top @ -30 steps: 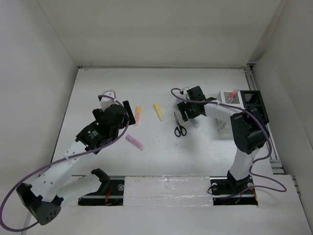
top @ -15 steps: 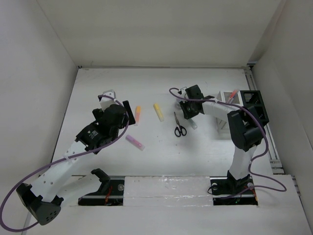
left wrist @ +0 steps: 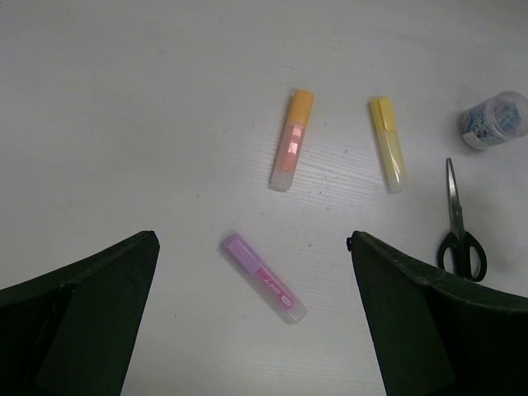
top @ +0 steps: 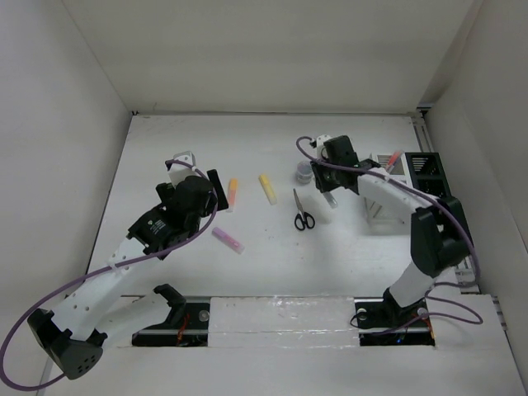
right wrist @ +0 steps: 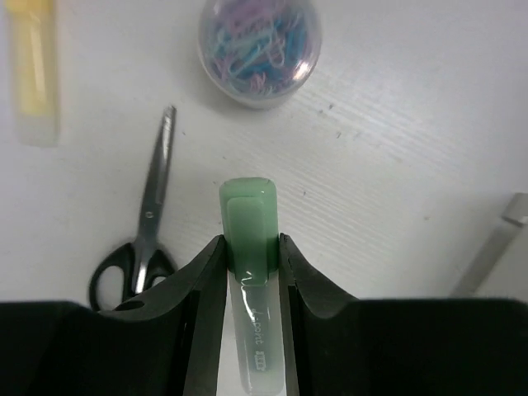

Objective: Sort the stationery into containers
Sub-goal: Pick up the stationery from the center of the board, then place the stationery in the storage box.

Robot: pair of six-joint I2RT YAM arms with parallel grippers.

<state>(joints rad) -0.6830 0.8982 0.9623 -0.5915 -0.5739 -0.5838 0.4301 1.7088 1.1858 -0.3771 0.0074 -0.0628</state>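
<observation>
My right gripper [right wrist: 250, 247] is shut on a green highlighter [right wrist: 248, 216], cap pointing forward, held above the table beside the black-handled scissors [right wrist: 140, 239]. From above, the right gripper [top: 332, 188] hangs left of the white container [top: 386, 172] and black container [top: 427, 169]. My left gripper [left wrist: 252, 243] is open above a purple highlighter [left wrist: 262, 276], with nothing between its fingers. Orange [left wrist: 291, 142] and yellow [left wrist: 387, 144] highlighters lie beyond it.
A small round clear tub of paper clips [right wrist: 257, 49] stands just beyond the green highlighter. An orange-red pen [top: 393, 158] sticks out of the white container. White walls close in the table on the left, back and right.
The right gripper closed on the green highlighter and lifted it, its wrist swinging back and to the right and uncovering the round tub. The left arm has not moved.
</observation>
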